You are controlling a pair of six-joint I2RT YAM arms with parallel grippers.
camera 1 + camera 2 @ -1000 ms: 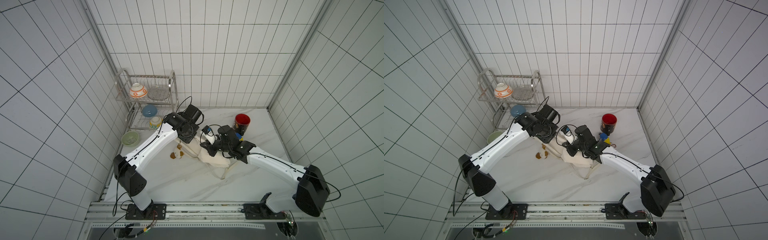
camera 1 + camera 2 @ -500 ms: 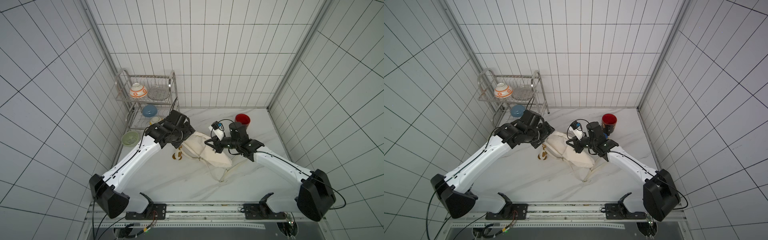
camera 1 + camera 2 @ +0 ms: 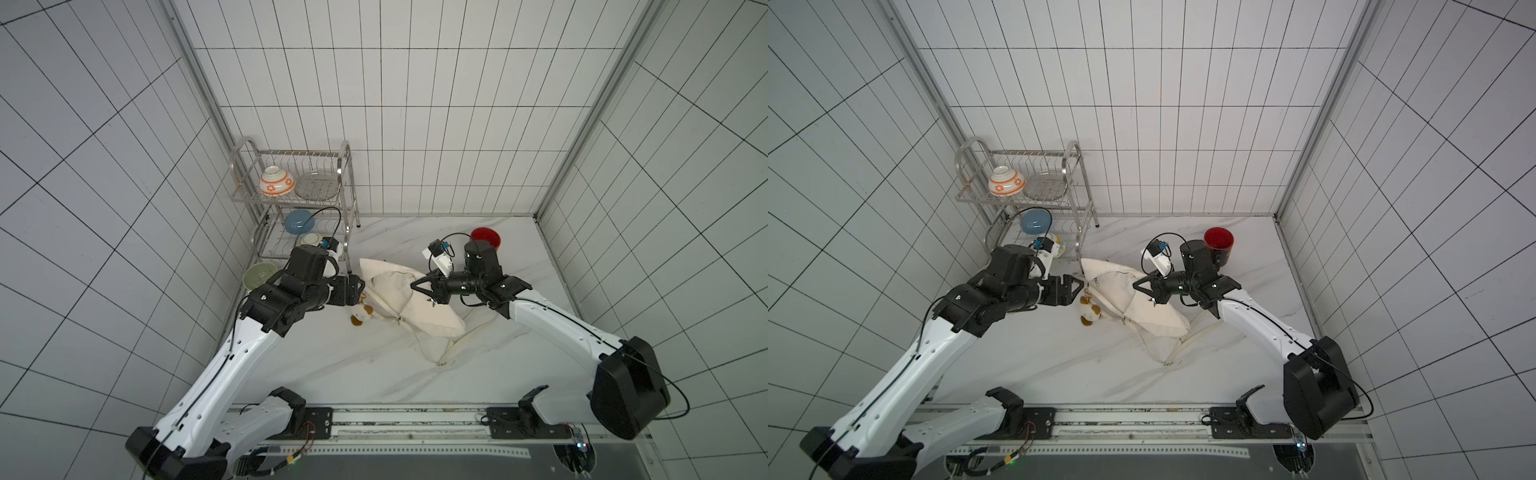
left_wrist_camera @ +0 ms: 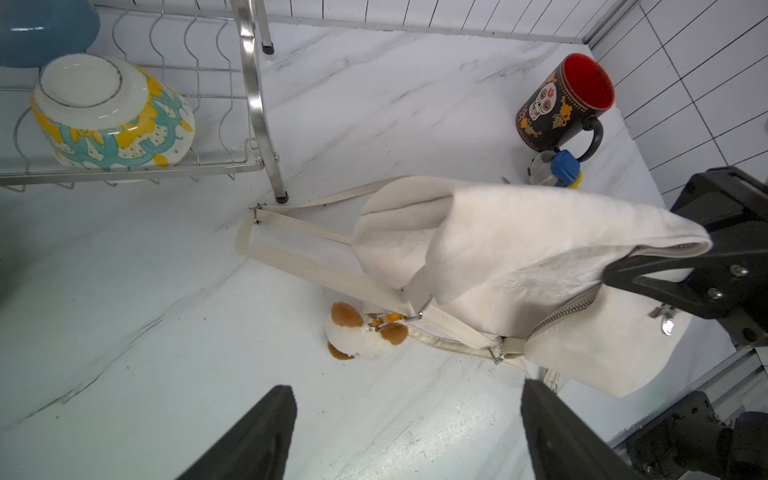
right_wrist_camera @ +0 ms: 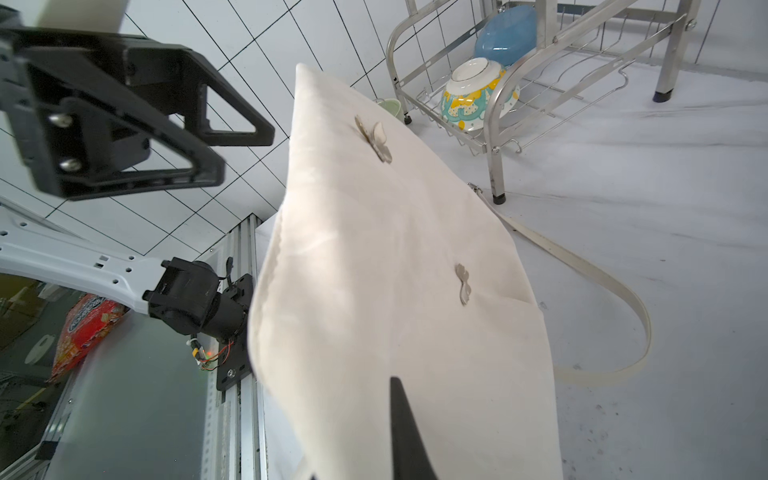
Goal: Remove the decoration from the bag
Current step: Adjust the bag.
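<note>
While the right claw is pinched on the top edge of the cream bag beside its zip, the bag hangs from that grip near the middle of both top views, right of the wire dish rack and lower left of the red-lined mug; whether its far end rests on the marble table I cannot tell. On the right wrist view one dark finger lies against the cloth, and two butterfly studs show on the bag's face. Thin straps trail from the bag across the table toward the lower middle of the frame. A small brown and white plush toy lies on the table just below the bag's left end, hooked to a strap by a little gold clasp. Just left of the bag and just above the toy in the picture, the left claw is spread wide with nothing between its fingers, apart from the toy
</note>
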